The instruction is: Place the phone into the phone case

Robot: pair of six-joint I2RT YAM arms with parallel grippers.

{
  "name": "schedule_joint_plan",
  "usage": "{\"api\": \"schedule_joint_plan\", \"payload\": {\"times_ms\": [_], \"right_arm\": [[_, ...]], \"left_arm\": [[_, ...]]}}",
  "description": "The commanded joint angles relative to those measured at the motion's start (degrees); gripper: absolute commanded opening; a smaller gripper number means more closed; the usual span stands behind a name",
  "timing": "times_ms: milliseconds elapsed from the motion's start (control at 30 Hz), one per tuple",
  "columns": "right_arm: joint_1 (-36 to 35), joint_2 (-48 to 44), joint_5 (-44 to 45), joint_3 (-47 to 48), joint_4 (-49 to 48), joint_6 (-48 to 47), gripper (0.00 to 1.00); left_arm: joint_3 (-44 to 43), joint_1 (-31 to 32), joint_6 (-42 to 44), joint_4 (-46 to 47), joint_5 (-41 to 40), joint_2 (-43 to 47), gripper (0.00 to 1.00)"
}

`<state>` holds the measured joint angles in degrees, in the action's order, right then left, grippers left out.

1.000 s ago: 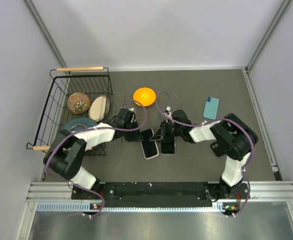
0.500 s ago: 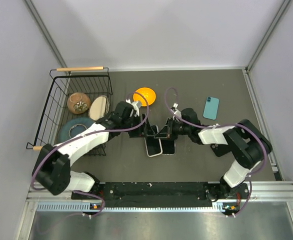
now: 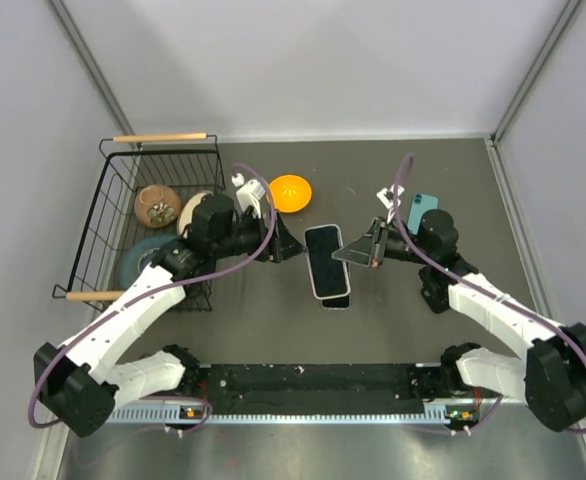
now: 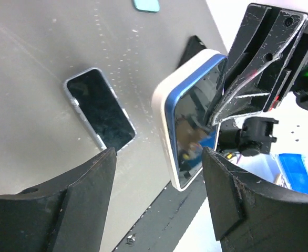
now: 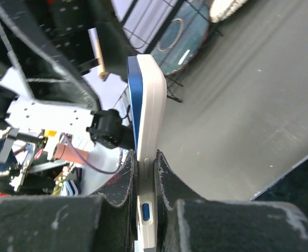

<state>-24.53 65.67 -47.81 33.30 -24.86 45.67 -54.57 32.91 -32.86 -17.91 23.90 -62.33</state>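
The phone [image 3: 337, 299] lies flat on the table with its black screen up, half hidden in the top view. In the left wrist view the phone [image 4: 99, 113] shows a thin clear rim; I cannot tell whether that rim is the phone case. My right gripper [image 3: 345, 256] [image 5: 143, 157] is shut on the edge of a white-rimmed, blue-edged phone [image 3: 324, 258] [image 4: 191, 126] [image 5: 149, 105], holding it tilted above the table. My left gripper [image 3: 289, 247] [image 4: 158, 155] stands open just left of that held phone, touching nothing.
A black wire basket [image 3: 101, 215] at the left holds bowls and a plate. An orange bowl [image 3: 289, 192] sits behind the grippers. A teal phone [image 3: 422, 205] [image 4: 146, 4] lies at the far right, beside my right arm.
My left gripper opened and rose. My right gripper lifted the white-rimmed phone off the table and carried it up and back. The dark phone stayed put.
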Motion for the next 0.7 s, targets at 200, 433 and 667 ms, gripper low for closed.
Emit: {"api": "schedule_joint_plan", "payload": {"times_ms": [200, 433, 667], "right_arm": [[0.10, -9.86, -9.05, -4.38, -13.55, 7.77, 0.00], [0.10, -9.86, -9.93, -5.88, -17.15, 10.23, 0.00], [0.10, -10.21, -9.59, -5.79, -15.93, 10.15, 0.01]], "left_arm": [[6.92, -0.47, -6.68, 24.14, 16.78, 2.82, 0.69], [8.42, -0.39, -10.90, 32.15, 21.10, 0.10, 0.55], [8.25, -0.47, -10.65, 33.13, 21.63, -1.92, 0.00]]}}
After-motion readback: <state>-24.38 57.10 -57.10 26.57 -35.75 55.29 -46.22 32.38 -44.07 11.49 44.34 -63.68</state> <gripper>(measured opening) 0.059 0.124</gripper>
